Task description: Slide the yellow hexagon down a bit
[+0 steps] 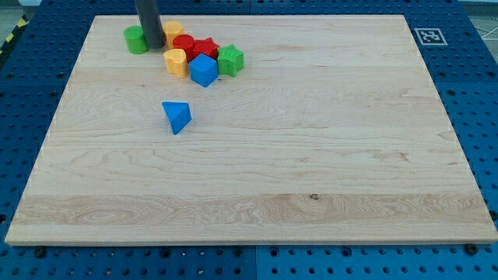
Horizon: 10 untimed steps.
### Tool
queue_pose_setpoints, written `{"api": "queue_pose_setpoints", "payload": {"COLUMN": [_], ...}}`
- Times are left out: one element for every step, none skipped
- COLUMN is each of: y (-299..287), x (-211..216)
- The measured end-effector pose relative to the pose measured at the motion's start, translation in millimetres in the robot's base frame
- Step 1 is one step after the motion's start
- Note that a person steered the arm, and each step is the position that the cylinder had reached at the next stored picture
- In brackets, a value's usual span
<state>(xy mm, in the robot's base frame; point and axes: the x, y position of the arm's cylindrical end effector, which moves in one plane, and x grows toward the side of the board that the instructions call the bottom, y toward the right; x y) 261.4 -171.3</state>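
Note:
My tip (154, 45) stands near the view's top left, between a green cylinder-like block (136, 39) on its left and a yellow hexagon (173, 32) on its right, close to both. Below the hexagon lies a cluster: a red cylinder (184, 44), a red star-like block (205, 49), a second yellow block (177, 62), a blue cube-like block (203, 70) and a green star (230, 60). The rod hides part of the yellow hexagon's left side.
A blue triangular block (177, 117) lies alone below the cluster. The wooden board (272, 171) has a marker tag (426, 35) beyond its top right corner, on the blue perforated table.

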Motion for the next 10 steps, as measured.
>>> {"api": "queue_pose_setpoints", "payload": {"y": [0.6, 21.3, 37.4, 32.9, 44.5, 84.4, 83.4, 77.9, 77.6, 77.6], "x": [-13.8, -13.8, -15.2, -36.4, -63.3, -62.5, -56.1, -45.9, -27.1, -20.1]}}
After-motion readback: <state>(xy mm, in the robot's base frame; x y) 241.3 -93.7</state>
